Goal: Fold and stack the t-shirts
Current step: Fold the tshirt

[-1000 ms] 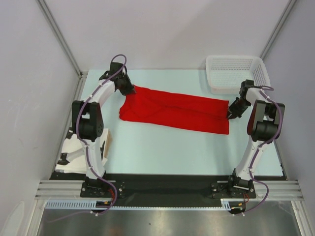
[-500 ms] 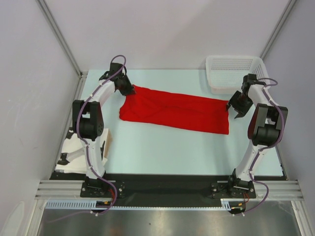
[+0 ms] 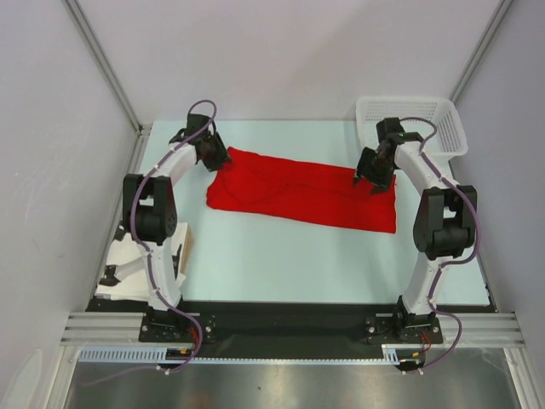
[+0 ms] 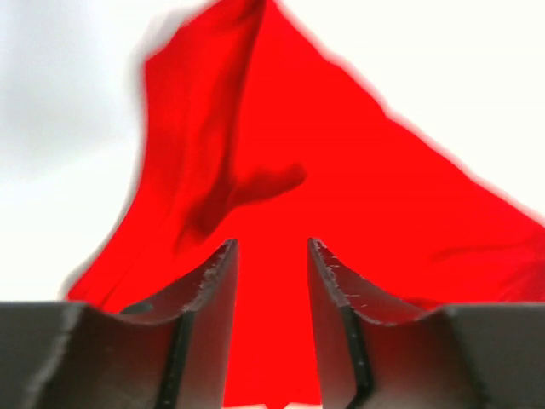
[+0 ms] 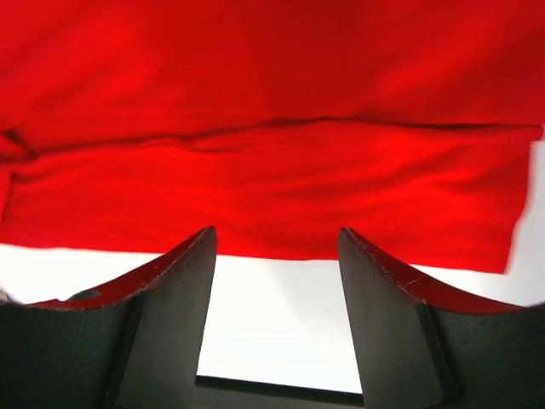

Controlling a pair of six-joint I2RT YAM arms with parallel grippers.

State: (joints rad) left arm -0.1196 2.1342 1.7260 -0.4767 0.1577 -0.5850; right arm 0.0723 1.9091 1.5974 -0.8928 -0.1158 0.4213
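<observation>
1. Since a second ago, the right gripper (image 3: 372,176) has swung off the t-shirt's (image 3: 298,192) end in front of the basket (image 3: 447,119). It now hangs over the cloth, just off the basket's near-left corner.
2. Its jaws, pinched close at the hem before, now stand wide apart. In the right wrist view the pale worktop (image 3: 281,256) shows between them, the red cloth lies beyond, and nothing is held.
3. The left gripper (image 3: 213,155) has hardly shifted and sits at the shirt's back-left corner. Its jaws have parted too, by a narrower gap, and the left wrist view shows red cloth through that gap. Whether the fingertips touch the cloth I cannot tell.
4. The t-shirt lies flat on the worktop as one long red band, folded lengthwise. It runs from just in front of the basket away to the left, lying much as it did earlier. A crease line runs along its length, and the end near the basket has a straight edge.
5. The basket is white mesh, and the right arm crosses its near-left part.
</observation>
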